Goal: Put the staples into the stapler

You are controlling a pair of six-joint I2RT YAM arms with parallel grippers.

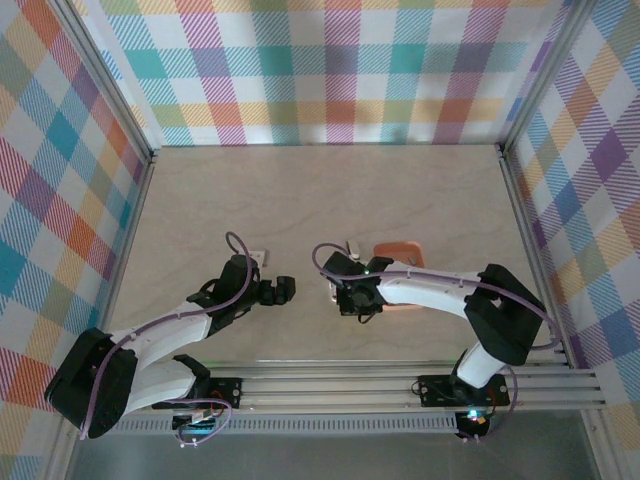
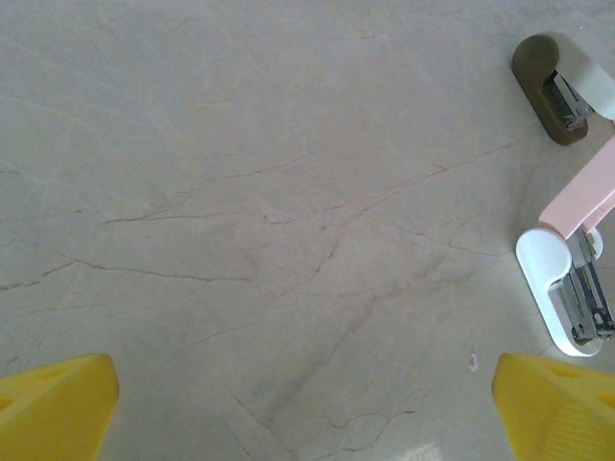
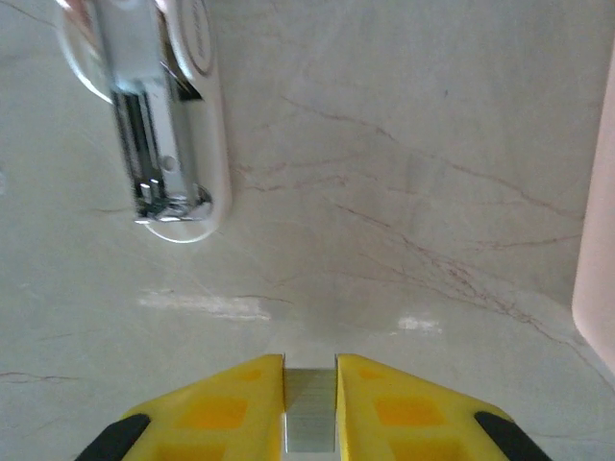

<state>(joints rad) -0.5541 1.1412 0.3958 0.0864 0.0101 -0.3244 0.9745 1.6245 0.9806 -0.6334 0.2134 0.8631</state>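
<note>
From above, both arms reach in over the pale marbled table (image 1: 300,200). The left pincer (image 1: 280,290) and the right pincer (image 1: 358,303) sit near each other toward the middle of the near half, with a bare gap of table between them. Just behind the right arm's wrist lies a salmon-orange tray (image 1: 400,248), partly covered by the arm. A small pale item (image 1: 258,258) lies just behind the left arm and is too small to make out.

In the left wrist view, the left pincer's yellow fingers (image 2: 58,403) sit at the two bottom corners. They are spread wide, with only table between them. The stapler (image 2: 567,279) lies at the right edge, opened. Its pink top angles up and away, and its whitish base faces up with a metal channel showing. Beyond it, in the upper right corner and apart from it, lies a grey-white oblong piece (image 2: 577,82) with a dark shadow beside it.

In the right wrist view, the right pincer's yellow fingers (image 3: 221,403) stand narrow, clamped on the staples (image 3: 309,408), a short grey metal strip between the pads. The stapler's white base and shiny channel lie ahead at the upper left, apart from the staples. A pale pink edge (image 3: 598,240) runs down the right margin, and I cannot tell what it belongs to.
</note>
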